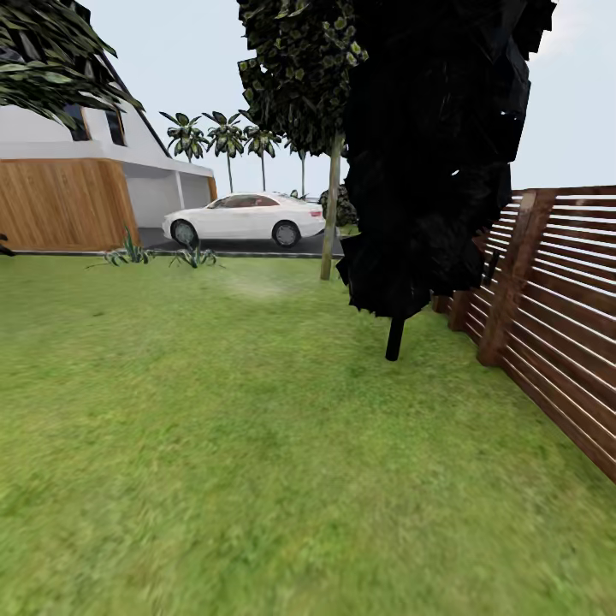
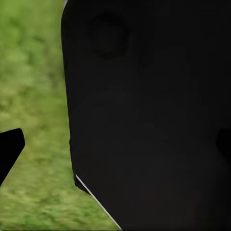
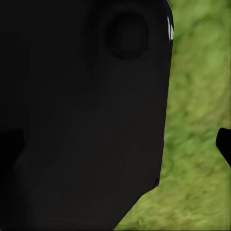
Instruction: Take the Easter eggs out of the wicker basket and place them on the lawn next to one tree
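The lawn (image 1: 214, 428) spreads wide and flat ahead in the head view. A tree (image 1: 329, 214) with a straight pale trunk stands at its far edge, near the driveway. The Easter eggs and the wicker basket are out of view. In the left wrist view my left gripper (image 2: 115, 149) hangs over grass in front of a black part of the robot. Its dark fingertips (image 2: 9, 149) sit far apart at the frame's edges. My right gripper (image 3: 115, 144) is held the same way, fingertips (image 3: 224, 144) spread with nothing between them.
A nearly black conifer-shaped tree (image 1: 428, 154) with a thin trunk stands ahead right. Beside it a slatted wooden fence (image 1: 556, 299) runs along the right. Beyond the grass are a white car (image 1: 244, 218), a house (image 1: 68, 197), palms (image 1: 224, 137) and spiky plants (image 1: 128, 252).
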Robot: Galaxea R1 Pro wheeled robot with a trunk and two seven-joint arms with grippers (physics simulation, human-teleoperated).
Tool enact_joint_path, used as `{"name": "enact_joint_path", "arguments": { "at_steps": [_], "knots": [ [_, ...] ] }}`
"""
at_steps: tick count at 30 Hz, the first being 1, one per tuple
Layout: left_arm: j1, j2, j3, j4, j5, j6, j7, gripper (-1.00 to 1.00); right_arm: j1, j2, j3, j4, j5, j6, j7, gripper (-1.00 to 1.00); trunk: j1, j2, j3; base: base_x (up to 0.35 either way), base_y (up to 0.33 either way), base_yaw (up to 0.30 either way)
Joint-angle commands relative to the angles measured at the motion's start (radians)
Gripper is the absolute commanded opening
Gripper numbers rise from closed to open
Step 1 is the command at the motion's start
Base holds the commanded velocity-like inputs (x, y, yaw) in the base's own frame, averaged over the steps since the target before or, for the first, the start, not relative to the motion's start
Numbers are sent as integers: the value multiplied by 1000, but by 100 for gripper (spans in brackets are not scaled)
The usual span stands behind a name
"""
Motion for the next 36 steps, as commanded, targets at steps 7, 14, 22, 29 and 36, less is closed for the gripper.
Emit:
{"name": "enact_joint_path", "arguments": {
  "at_steps": [7,14,22,29,36],
  "knots": [
    [0,2,-3,-1,-2,1,-9,100,0,7,-10,-3,-2,8,15,100,0,0,0,-201,0,0],
    [0,2,-3,-1,-2,1,-9,100,0,7,-10,-3,-2,8,15,100,0,0,0,-215,0,0],
    [-6,17,-3,-12,-5,-78,-8,100,1,23,-5,6,9,5,-4,100,0,0,0,-318,-69,227],
    [-6,17,-3,-12,-4,-84,-8,100,1,23,-4,6,9,3,-5,100,0,0,0,-341,-89,293],
    [-6,17,-3,-12,-3,-85,-8,100,1,25,-3,6,10,3,-5,100,0,0,0,-340,-42,293]
  ]
}}
